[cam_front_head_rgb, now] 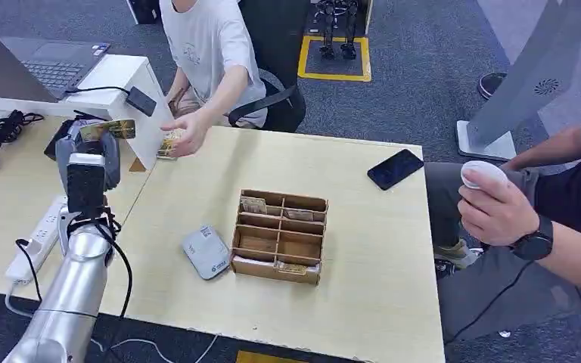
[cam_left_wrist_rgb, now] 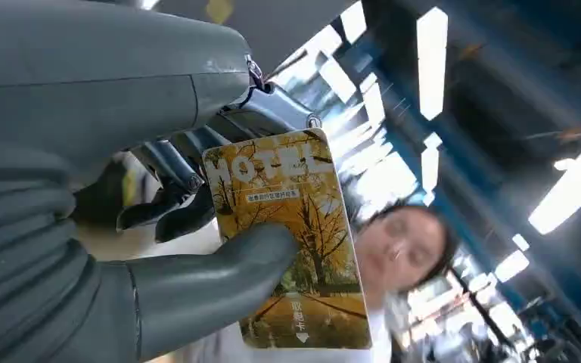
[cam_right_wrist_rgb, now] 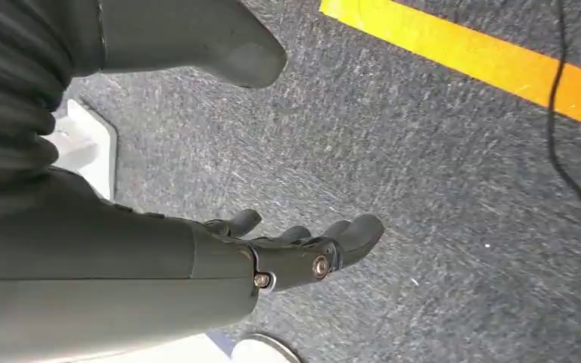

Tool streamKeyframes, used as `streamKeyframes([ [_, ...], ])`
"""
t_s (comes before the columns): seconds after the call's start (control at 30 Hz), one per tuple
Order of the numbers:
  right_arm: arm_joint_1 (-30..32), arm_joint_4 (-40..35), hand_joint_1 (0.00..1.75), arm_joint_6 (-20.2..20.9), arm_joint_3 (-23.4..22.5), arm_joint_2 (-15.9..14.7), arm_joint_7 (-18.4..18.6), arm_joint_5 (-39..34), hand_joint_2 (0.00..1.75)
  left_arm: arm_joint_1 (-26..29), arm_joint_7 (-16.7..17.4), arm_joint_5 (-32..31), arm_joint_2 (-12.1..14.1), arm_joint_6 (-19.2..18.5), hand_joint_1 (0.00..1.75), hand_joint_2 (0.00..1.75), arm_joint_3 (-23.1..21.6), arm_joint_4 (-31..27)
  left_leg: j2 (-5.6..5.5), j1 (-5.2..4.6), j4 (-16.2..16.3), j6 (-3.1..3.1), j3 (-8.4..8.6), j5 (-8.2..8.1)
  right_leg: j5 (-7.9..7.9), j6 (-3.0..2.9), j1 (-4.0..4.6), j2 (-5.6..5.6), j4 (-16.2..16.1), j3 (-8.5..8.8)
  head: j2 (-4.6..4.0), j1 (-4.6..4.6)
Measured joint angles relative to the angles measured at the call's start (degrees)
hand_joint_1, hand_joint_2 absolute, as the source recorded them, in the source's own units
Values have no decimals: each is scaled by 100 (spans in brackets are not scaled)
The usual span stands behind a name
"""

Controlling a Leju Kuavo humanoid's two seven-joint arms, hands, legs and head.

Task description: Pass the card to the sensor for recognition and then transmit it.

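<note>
My left hand [cam_front_head_rgb: 85, 151] is raised above the left table and pinches a yellow hotel card [cam_front_head_rgb: 109, 129] with an autumn tree picture. In the left wrist view the card [cam_left_wrist_rgb: 291, 234] sits between the thick thumb [cam_left_wrist_rgb: 219, 280] and the dark fingers [cam_left_wrist_rgb: 174, 197]. A person's open hand [cam_front_head_rgb: 187, 133] reaches toward the card from behind the table, holding nothing. The grey-white card sensor [cam_front_head_rgb: 206, 252] lies on the light wooden table [cam_front_head_rgb: 378, 249], left of the wooden card box [cam_front_head_rgb: 279, 235]. My right hand [cam_right_wrist_rgb: 287, 246] hangs over grey carpet, fingers apart, holding nothing.
A black phone [cam_front_head_rgb: 395, 168] lies at the table's far right. A second person at the right holds a white object [cam_front_head_rgb: 483, 173]. A power strip [cam_front_head_rgb: 36, 238] and cables lie on the left table, with a laptop [cam_front_head_rgb: 45, 68] behind.
</note>
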Motion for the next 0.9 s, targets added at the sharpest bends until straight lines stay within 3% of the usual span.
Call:
streamKeyframes([
  [0.07, -31, 0, 0, 53, 90, -7, -31, 0, 175, -154, 2, -1004, 140, 276, 175, 175, -44, 57, 2, 0, 0, 0, 1, 0, 1, -1, 0, 2, 0, 0, 0, -2],
  [0.13, -57, 2, 0, 83, 149, -11, -28, 0, 175, -254, 26, -1473, 239, 306, 175, 175, -77, 99, 3, 0, 0, -3, 1, 2, 2, -4, 0, 3, 0, -1, 0, -2],
  [0.33, -66, 11, 0, 126, 234, -24, 13, -9, 175, -317, 72, -1825, 390, 317, 175, 175, -112, 212, 5, 0, 0, -3, 1, 2, 2, -4, 0, 6, 0, -4, 0, -2],
  [0.77, -38, 42, 0, 194, 241, -55, 142, -4, 175, -317, 59, -1960, 407, 317, 175, 175, -201, 359, 8, 0, 0, -4, -3, 2, 5, -2, 0, 15, 0, -11, 0, -2],
  [0.8, -38, 46, 0, 194, 241, -57, 142, -4, 175, -317, 59, -1960, 405, 315, 0, 175, -210, 359, 8, 0, 0, -4, -5, 2, 5, -2, 0, 16, 0, -13, 0, 0],
  [0.9, -38, 46, 0, 181, 243, -59, 129, -9, 175, -318, 72, -1898, 405, 207, 0, 175, -230, 359, 8, 0, 0, -4, -6, 2, 5, -2, 0, 15, 0, -14, 0, 0],
])
